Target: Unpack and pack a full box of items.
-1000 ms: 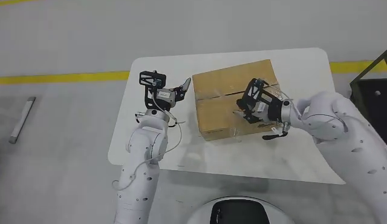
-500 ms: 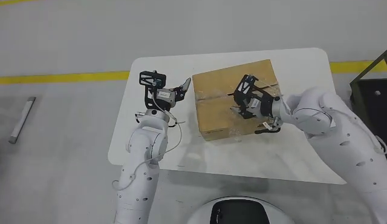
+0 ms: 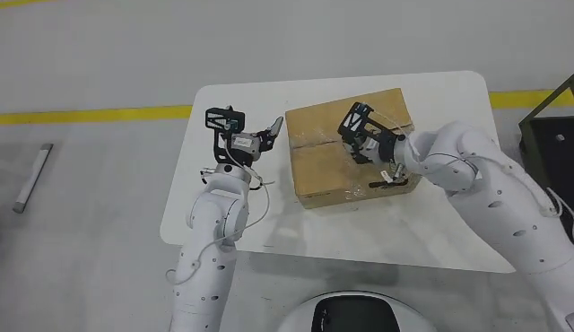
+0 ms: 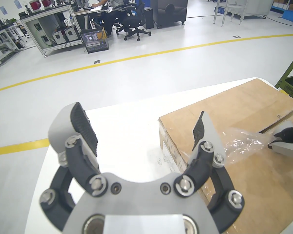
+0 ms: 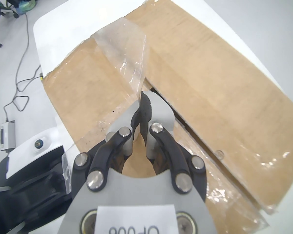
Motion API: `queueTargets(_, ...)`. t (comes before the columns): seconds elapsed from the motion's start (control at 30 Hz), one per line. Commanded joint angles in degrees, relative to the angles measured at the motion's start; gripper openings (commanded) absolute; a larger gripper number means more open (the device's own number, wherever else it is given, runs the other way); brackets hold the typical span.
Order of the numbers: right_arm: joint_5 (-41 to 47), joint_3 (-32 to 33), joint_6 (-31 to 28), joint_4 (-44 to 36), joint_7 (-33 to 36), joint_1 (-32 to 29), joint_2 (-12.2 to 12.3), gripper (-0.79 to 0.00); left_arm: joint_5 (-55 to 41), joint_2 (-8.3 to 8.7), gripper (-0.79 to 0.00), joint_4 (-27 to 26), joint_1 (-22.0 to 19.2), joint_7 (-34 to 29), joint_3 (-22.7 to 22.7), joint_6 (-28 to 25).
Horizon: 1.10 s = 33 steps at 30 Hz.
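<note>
- White table [image 3: 430, 233] with rounded corners stands on a pale grey floor; a yellow floor line [image 3: 99, 114] runs past its far side.
- One brown cardboard box [image 3: 323, 166] sits on the table, toward the far edge, between the two arms.
- The box's two top flaps lie flat and meet along a middle seam. A narrow dark gap shows along that seam, but the contents are hidden.
- Clear film remnants cling to the box top and its corners.
- A strip of clear tape [image 5: 127, 49] is peeled up from the seam. It stands crumpled above the lid, with its far end stuck to the cardboard near the box's left edge.
- The right gripper [image 5: 142, 98] hangs low over the box top, right at the seam. Its fingers are pinched together on the loose end of the tape strip.
- The left gripper [image 4: 139, 113] hovers over bare table just beside the box's left side, apart from it. Its fingers are spread wide and grasp nothing.
- A dark green frame [image 3: 547, 121] stands at the table's right end.
</note>
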Motion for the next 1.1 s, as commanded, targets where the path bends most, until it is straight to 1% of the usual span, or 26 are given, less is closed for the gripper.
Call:
queueTargets(0.0, -4.21, 0.03, -0.79, -0.85, -1.45, 0.12, 0.18, -0.785, -0.41, 0.02, 0.0, -0.08, -0.07, -0.19, 0.21, -0.56)
queueTargets(0.17, -15.06, -0.06, -3.69, -3.48, -6.18, -0.26, 0.74, -0.785, -2.96, 0.02, 0.0, -0.17, 0.0, -1.59, 0.82, -2.42)
queueTargets(0.2, -17.36, -0.15, -4.41, -3.94, -6.95, -0.3, 0.86, -0.785, -3.21, 0.03, -0.028, -0.18, 0.04, -1.89, 1.08, -2.93)
queueTargets(0.23, -19.08, -0.12, -4.54, -4.04, -7.75, -0.5, 0.94, -0.785, -3.92, 0.02, -0.123, -0.14, 0.12, -2.28, 1.27, -3.29)
queueTargets(0.27, -20.37, -0.12, -4.85, -4.33, -8.77, -0.62, 1.0, -0.785, -4.5, 0.01, -0.311, -0.08, 0.23, -2.7, 1.57, -3.81)
queueTargets(0.3, -21.54, -0.15, -5.26, -4.4, -9.6, -0.77, 1.06, -0.785, -4.74, 0.02, -0.459, 0.02, 0.31, -3.02, 1.76, -3.99)
queueTargets(0.33, -23.0, -0.27, -6.0, -4.58, -10.2, -0.77, 1.14, -0.785, -4.72, 0.02, -0.502, 0.21, 0.39, -3.27, 2.06, -4.14)
queueTargets(0.4, -24.08, -0.39, -6.76, -4.87, -11.09, -1.15, 1.21, -0.785, -4.26, 0.0, -0.523, 0.8, 0.51, -3.41, 2.75, -3.95)
queueTargets(0.53, -25.12, -0.36, -7.53, -5.32, -11.52, -1.91, 1.3, -0.785, -4.34, -0.2, -0.628, 2.61, 0.3, -3.75, 3.95, -1.97)
queueTargets(0.57, -25.23, -0.31, -7.63, -5.36, -11.55, -2.07, 1.32, -0.785, -4.29, -0.26, -0.637, 3.14, 0.1, -4.24, 4.24, -1.42)
queueTargets(0.6, -25.29, -0.23, -7.64, -5.35, -11.53, -2.21, 1.33, -0.785, -3.87, -0.29, -0.696, 3.79, -0.12, -4.83, 4.42, -0.56)
queueTargets(0.63, -25.04, -0.11, -7.5, -5.32, -11.52, -2.35, 1.32, -0.785, -3.81, -0.35, -0.733, 4.17, -0.37, -5.09, 4.69, -0.01)
queueTargets(0.67, -24.93, 0.0, -7.43, -5.33, -11.42, -2.44, 1.33, -0.785, -4.35, -0.43, -0.739, 4.53, -0.53, -5.32, 4.82, 0.52)
queueTargets(0.7, -24.8, 0.14, -7.26, -5.34, -11.27, -2.56, 1.33, -0.785, -4.6, -0.48, -0.763, 4.68, -0.74, -5.49, 4.95, 0.77)
queueTargets(0.83, -23.27, 0.79, -6.51, -5.35, -10.4, -3.26, 1.32, -0.785, -4.6, -0.48, -0.782, 4.97, -1.27, -6.6, 5.4, 0.28)
queueTargets(1.07, -22.51, 1.2, -6.48, -5.65, -9.3, -3.67, 1.31, -0.785, -7.77, -0.5, -0.785, 3.44, -1.35, -8.86, 5.5, -0.99)
